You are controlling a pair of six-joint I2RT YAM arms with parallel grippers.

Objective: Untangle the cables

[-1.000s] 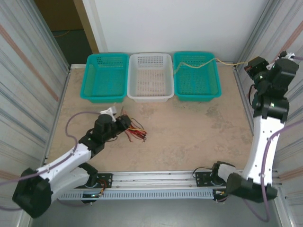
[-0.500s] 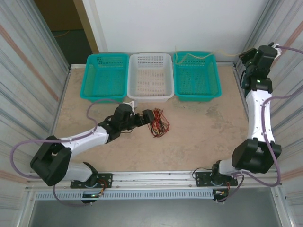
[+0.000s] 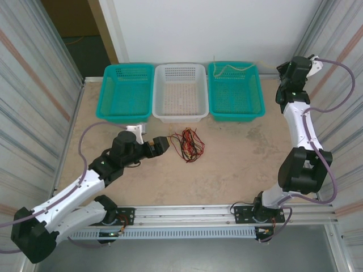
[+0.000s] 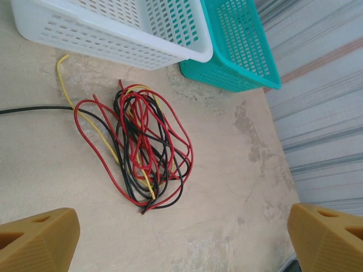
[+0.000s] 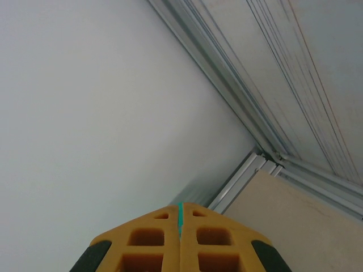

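On the mottled tabletop (image 3: 244,158), just before the white basket (image 3: 180,115), the cables (image 4: 144,147) lie in one loose coil of thin, glossy red, black and yellow strands. One outer loop, not the knot, is probably best pinched. The left gripper (image 4: 181,243) is spread wide and empty beside them; the right gripper (image 5: 180,218) is pressed together.

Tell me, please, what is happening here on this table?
The left gripper hangs open beside a tangled pile of red, black and yellow cables on the table, holding none of them. The right gripper is shut and raised near the back right corner, by the green basket where one yellow cable lies.
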